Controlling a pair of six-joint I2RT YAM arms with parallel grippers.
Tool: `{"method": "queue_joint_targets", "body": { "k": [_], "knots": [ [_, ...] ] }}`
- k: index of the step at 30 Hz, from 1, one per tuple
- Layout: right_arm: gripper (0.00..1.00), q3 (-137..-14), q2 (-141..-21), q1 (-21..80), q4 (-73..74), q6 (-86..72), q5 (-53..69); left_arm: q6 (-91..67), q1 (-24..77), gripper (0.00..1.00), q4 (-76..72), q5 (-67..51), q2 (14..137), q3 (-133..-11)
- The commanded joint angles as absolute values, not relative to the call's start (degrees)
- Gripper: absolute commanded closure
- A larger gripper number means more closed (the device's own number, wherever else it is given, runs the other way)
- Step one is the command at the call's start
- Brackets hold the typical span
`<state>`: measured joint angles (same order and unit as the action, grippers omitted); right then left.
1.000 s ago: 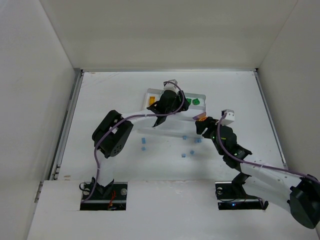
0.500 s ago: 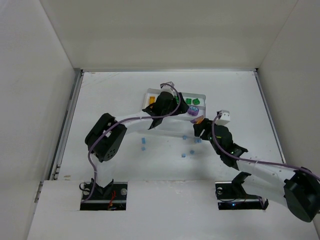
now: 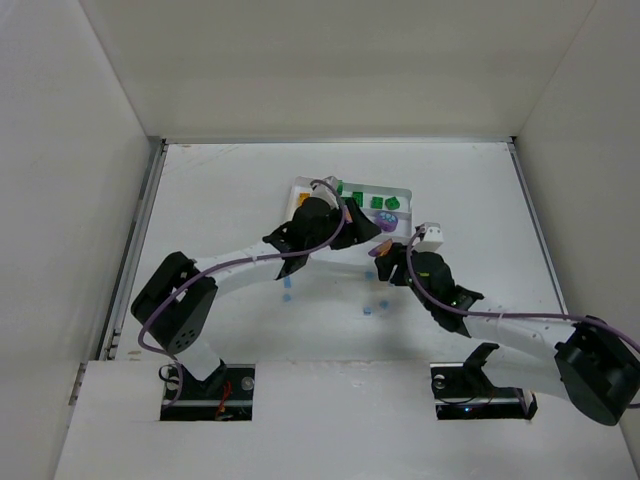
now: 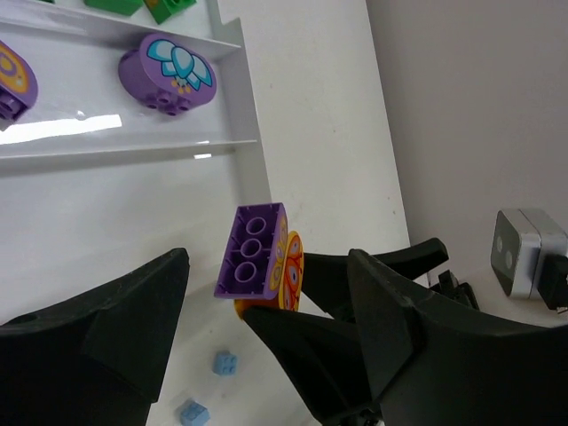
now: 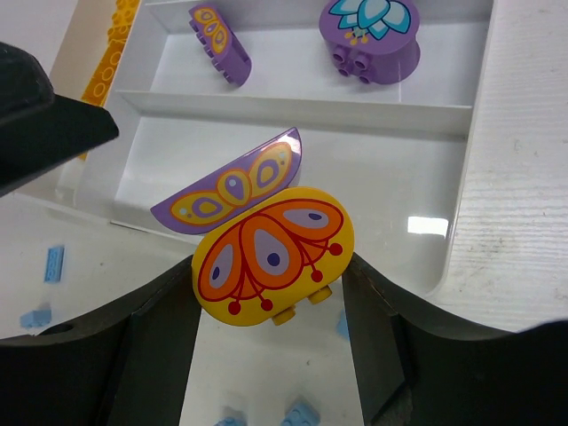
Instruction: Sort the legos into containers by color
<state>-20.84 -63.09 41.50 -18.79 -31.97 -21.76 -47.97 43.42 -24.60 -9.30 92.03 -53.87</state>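
My right gripper (image 5: 271,275) is shut on a yellow oval brick (image 5: 273,256) with an orange pattern. A purple half-round brick (image 5: 226,188) is stuck to its back. The pair hangs above the table by the near edge of the white tray (image 5: 293,111). In the top view the right gripper (image 3: 384,258) sits just in front of the tray (image 3: 404,192). My left gripper (image 3: 345,228) is open and empty. In its wrist view the held pair (image 4: 257,259) shows between its spread fingers (image 4: 133,311), not touching them. Two purple bricks (image 5: 371,31) lie in the tray's middle compartment.
Green bricks (image 3: 380,203) lie in the tray's far compartment, and yellow bricks (image 5: 111,49) at its left end. Several small light blue bricks (image 3: 367,310) are scattered on the white table in front of the tray. White walls enclose the table.
My right gripper has moved left and a little nearer with the brick pair. My left gripper has backed off the tray toward it, and the left arm's elbow has swung left and down.
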Motion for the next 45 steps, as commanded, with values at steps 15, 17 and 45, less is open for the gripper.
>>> {"method": "queue_joint_targets", "body": {
  "k": [15,17,45],
  "knots": [
    [0.58,-21.9,-59.9,42.2,-25.3,-31.1,-20.2,-47.9,46.4,0.42,-24.6,-8.9,94.7,-56.4],
    [0.58,-21.9,-60.0,42.3,-25.5,-31.0,-20.0,-47.8,47.0,0.43,-24.6,-9.0,95.3,-57.0],
    [0.58,-21.4,-59.2,42.2,-25.3,-31.2,-20.2,-47.0,37.2,0.79,-32.4,-1.8,93.2,-50.4]
  ]
}}
